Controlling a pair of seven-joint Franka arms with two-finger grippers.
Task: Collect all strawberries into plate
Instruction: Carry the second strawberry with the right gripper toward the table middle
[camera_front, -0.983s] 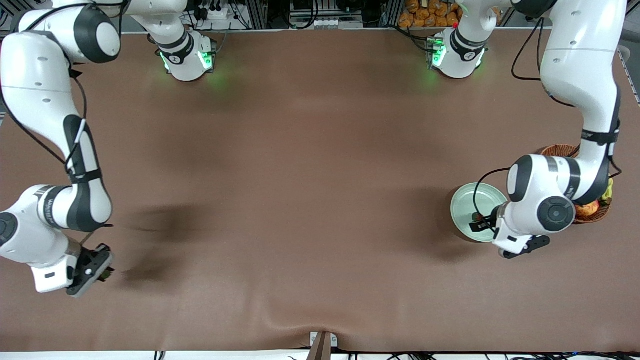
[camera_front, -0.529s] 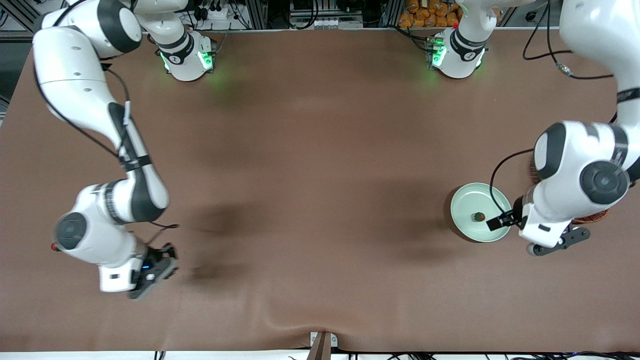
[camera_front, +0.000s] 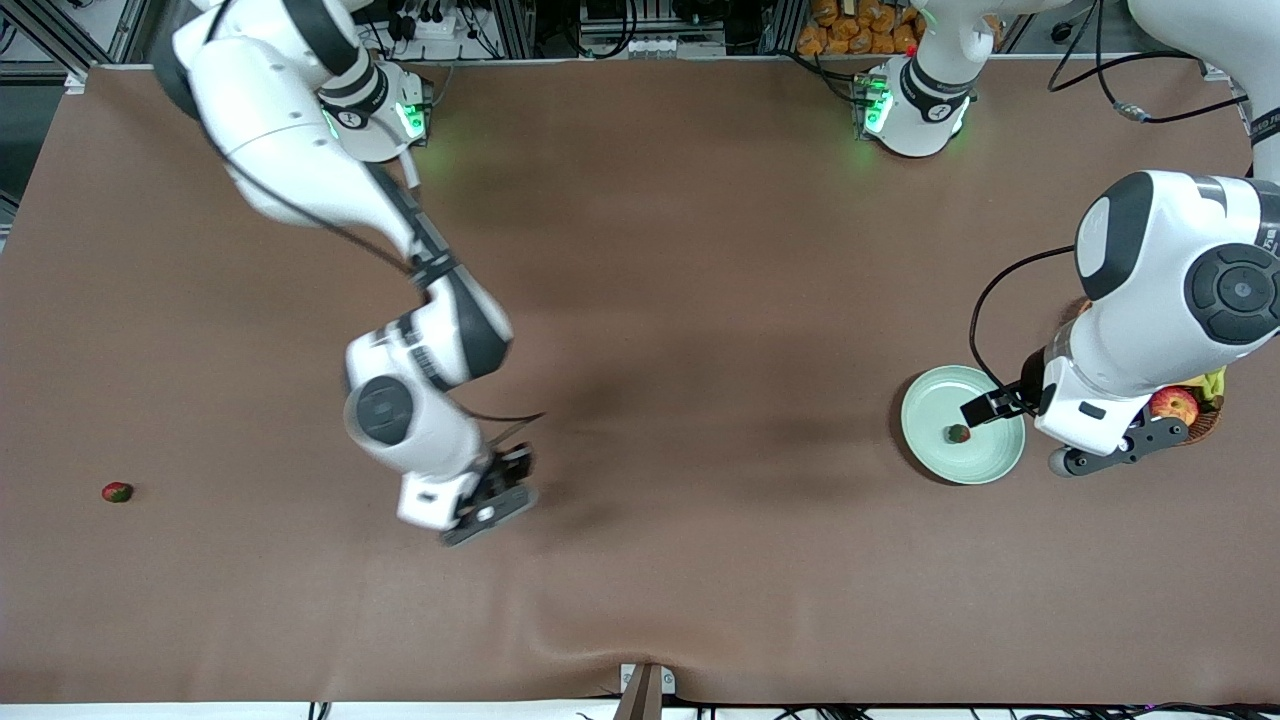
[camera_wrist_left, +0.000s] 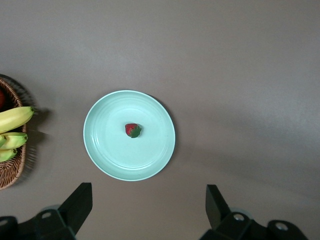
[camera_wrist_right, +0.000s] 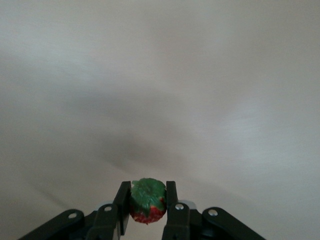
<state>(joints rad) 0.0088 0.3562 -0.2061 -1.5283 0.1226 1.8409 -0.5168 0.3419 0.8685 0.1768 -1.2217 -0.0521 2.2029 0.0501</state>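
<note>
Strawberry (camera_wrist_right: 147, 201), pinched in right gripper (camera_front: 497, 487), has travelled toward plate (camera_front: 925, 405).

Wicker basket (camera_front: 1205, 425): right edge of the front view, largely hidden by the left arm; cut by the frame edge in the left wrist view, showing only part of its rim and bananas (camera_wrist_left: 12, 132). Left gripper (camera_wrist_left: 145, 210): finger bases cropped at that frame's bottom. Held strawberry (camera_wrist_right: 147, 201): lower part visible between the right gripper's (camera_wrist_right: 146, 205) fingers in the right wrist view; unseen in the front view.

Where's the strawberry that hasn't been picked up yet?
The loose strawberry lies alone on the bare table on the right arm's side, nearer the front camera than the plate, with nothing beside it.
</note>
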